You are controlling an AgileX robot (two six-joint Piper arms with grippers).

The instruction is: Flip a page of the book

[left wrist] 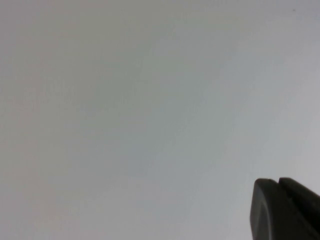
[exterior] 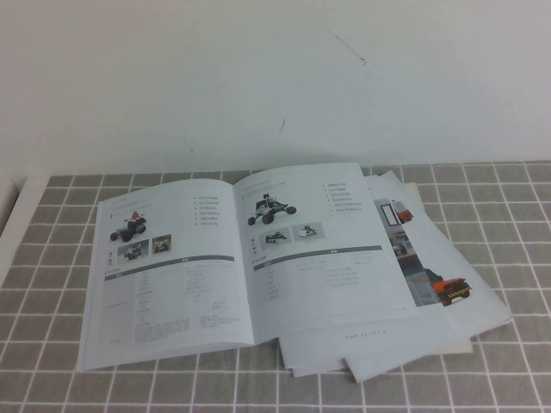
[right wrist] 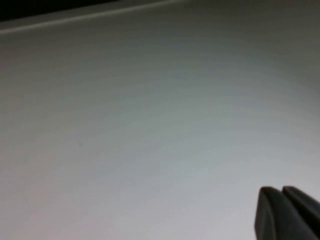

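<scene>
Neither arm shows in the high view. Each wrist view catches only the dark tip of its own pincer against a blank pale surface. The right pincer [right wrist: 282, 212] shows two black fingers pressed side by side, together and holding nothing. The left pincer [left wrist: 280, 210] shows the same pair of dark fingers [left wrist: 265, 210] lying against each other with only a thin seam between them, together and empty. No part of the catalogue appears near either tip, so both pincers stand well apart from it.

On the counter [exterior: 52, 284], covered in small grey square tiles with white grout, the thin glossy softcover catalogue, the book [exterior: 241, 262], lies open and flat, its near edge toward the robot's side. Its left-hand leaf [exterior: 164, 275] carries a red-and-black rover photo above a grey-banded table. The right-hand leaf, the page [exterior: 323, 249], is a thin glossy white sheet with a black rover photo, two small pictures below it and a grey-banded spec table; it lies flat, not lifted.

Under the book's right side, several loose white booklets [exterior: 448, 301] fan out, one showing an orange machine photo [exterior: 452, 288] at its edge.

Beyond the tiles rises a plain white wall [exterior: 275, 77] with a few faint dark scuffs.
</scene>
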